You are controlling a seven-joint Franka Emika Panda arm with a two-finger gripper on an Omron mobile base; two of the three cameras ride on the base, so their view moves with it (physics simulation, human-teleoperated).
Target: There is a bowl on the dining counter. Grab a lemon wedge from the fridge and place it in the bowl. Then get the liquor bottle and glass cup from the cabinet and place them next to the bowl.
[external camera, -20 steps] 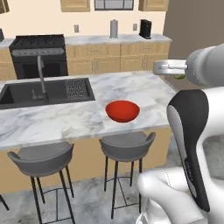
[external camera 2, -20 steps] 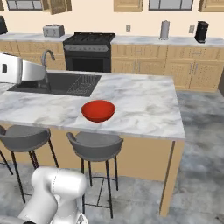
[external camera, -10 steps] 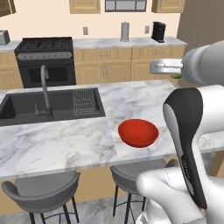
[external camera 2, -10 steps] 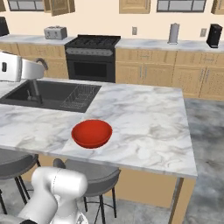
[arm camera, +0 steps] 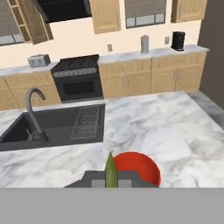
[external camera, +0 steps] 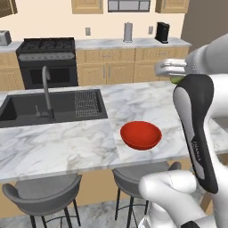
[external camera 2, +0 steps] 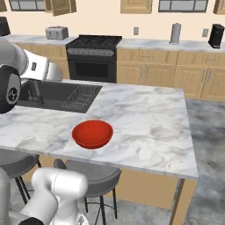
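The shallow red bowl (external camera: 140,135) (external camera 2: 92,134) (arm camera: 142,168) sits near the front edge of the marbled dining counter (external camera: 67,147) (external camera 2: 149,127) (arm camera: 170,127). My gripper (arm camera: 111,179) is shut on the lemon wedge (arm camera: 110,169), a thin yellow-green sliver standing between the fingertips. In the hand view the wedge hangs just left of the bowl and nearer to me, above counter height. In the left base view the hand (external camera: 171,69) is up and to the right of the bowl, with a green bit of the lemon wedge (external camera: 177,80) under it. The fridge, liquor bottle and glass cup are out of view.
A black sink (external camera: 49,107) (external camera 2: 61,96) with a grey tap (external camera: 45,89) takes the counter's left part. Two grey stools (external camera: 42,196) (external camera: 133,178) stand under the front edge. Behind are a black stove (external camera 2: 94,55), wooden counters, a toaster (external camera 2: 56,32) and a coffee machine (external camera 2: 215,35).
The base has driven closer to the dining counter, so the whole scene has grown and shifted. The bowl now lies nearer below the hand. The gripper stays shut on the wedge.
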